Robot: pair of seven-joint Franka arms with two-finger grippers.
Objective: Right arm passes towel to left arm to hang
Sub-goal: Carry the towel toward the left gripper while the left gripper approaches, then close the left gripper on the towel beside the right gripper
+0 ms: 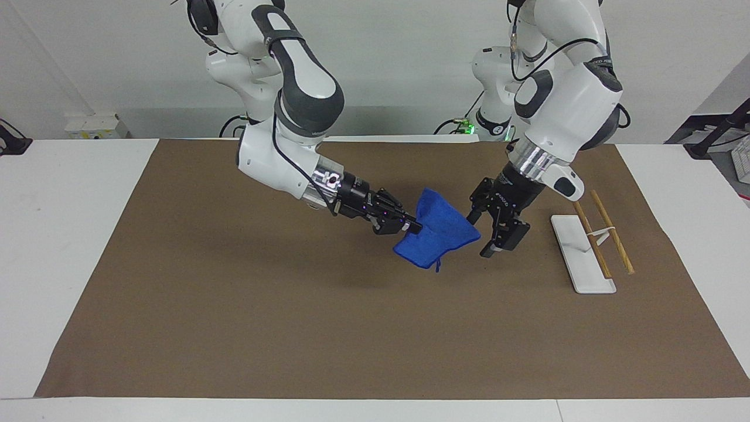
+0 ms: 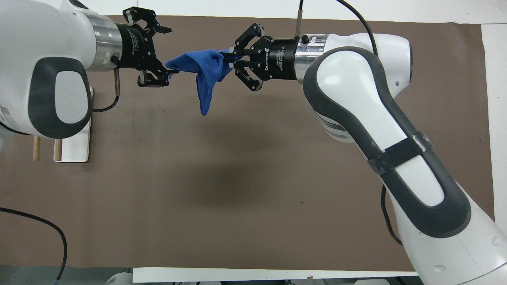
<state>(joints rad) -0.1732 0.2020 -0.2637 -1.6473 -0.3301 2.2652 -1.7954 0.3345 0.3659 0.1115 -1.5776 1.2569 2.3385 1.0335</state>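
Observation:
My right gripper is shut on a bunched edge of the blue towel and holds it in the air over the middle of the brown mat. The towel hangs down from it and also shows in the overhead view, held by the right gripper. My left gripper is open, level with the towel on the side toward the left arm's end. In the overhead view the towel's free corner lies between the left gripper's spread fingers, close to one of them.
A towel rack, a white base with two wooden rods, lies on the mat toward the left arm's end; the left arm partly covers it in the overhead view. The brown mat covers the white table.

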